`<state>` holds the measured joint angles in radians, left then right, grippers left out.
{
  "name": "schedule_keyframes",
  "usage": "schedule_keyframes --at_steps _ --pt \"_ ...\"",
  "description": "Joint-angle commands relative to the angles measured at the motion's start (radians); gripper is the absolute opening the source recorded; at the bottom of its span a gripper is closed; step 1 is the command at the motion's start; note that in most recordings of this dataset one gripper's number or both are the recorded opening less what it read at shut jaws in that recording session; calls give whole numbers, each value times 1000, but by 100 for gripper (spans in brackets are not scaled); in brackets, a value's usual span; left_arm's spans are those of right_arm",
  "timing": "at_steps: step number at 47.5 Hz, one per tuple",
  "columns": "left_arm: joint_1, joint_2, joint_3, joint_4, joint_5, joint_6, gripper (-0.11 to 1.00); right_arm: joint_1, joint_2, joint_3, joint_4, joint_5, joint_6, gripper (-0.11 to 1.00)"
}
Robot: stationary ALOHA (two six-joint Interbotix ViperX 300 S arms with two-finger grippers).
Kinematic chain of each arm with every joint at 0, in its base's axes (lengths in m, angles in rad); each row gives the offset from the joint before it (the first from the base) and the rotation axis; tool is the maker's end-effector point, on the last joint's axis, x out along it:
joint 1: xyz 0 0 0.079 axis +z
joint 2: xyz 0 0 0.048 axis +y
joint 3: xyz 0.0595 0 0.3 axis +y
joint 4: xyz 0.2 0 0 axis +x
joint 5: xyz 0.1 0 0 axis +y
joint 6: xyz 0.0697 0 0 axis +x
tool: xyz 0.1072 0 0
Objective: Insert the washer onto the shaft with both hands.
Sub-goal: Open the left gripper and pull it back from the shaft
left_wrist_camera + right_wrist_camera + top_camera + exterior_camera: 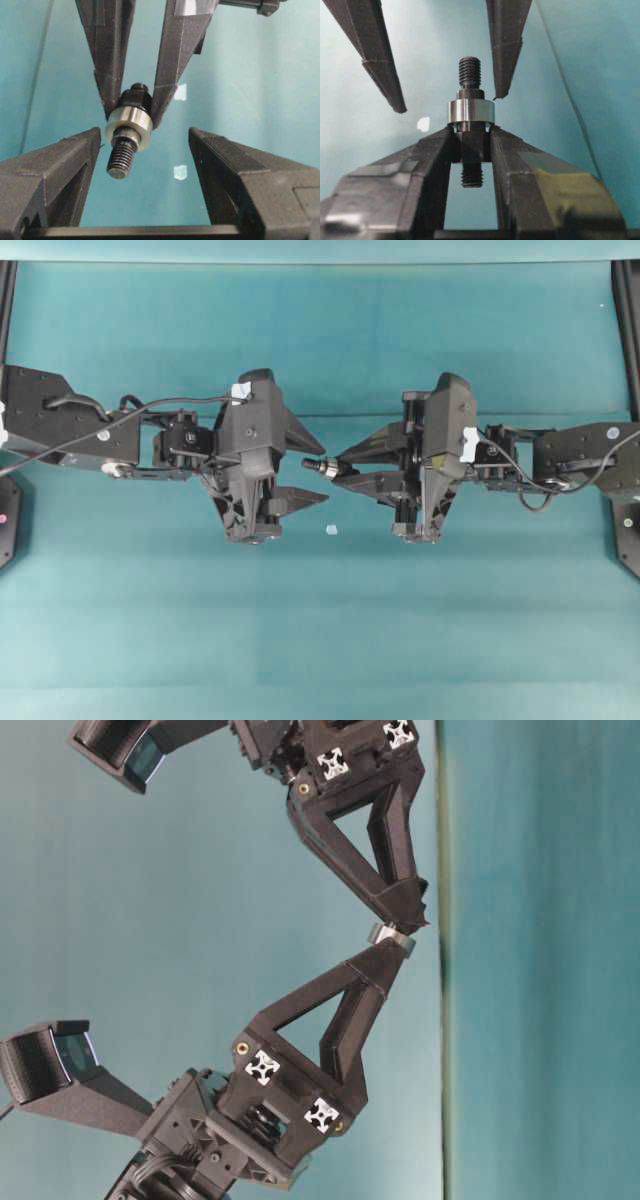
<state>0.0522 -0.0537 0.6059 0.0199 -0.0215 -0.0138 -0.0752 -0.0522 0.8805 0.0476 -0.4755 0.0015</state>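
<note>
From above, the right gripper (pixel 338 467) pinches the shaft (pixel 322 467) over the teal table (pixel 320 640), facing the left gripper (pixel 318 472); a pale chip (pixel 331 530) lies below. Left wrist view: the washer (pixel 129 127) sits on the shaft (pixel 121 160), the left fingers (pixel 55 165) spread wide. Right wrist view: the right fingers (pixel 432 152) clamp the shaft under the washer (pixel 470 111).

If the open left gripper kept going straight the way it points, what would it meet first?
Probably the threaded tip of the slim dark grey metal shaft, just ahead of the thick silver washer, between the left gripper's open jaws; depth unclear.
</note>
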Motion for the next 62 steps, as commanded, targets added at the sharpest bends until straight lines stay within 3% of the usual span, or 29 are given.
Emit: schedule_keyframes --at_steps 1,16,62 --pt "14 -21 -5 2 -2 8 78 5 -14 -11 2 0 0 0" --pt "20 -37 9 2 2 103 78 14 -14 -9 2 25 2 0" --pt "12 -187 158 2 0 97 78 14 -15 -8 2 43 2 0"
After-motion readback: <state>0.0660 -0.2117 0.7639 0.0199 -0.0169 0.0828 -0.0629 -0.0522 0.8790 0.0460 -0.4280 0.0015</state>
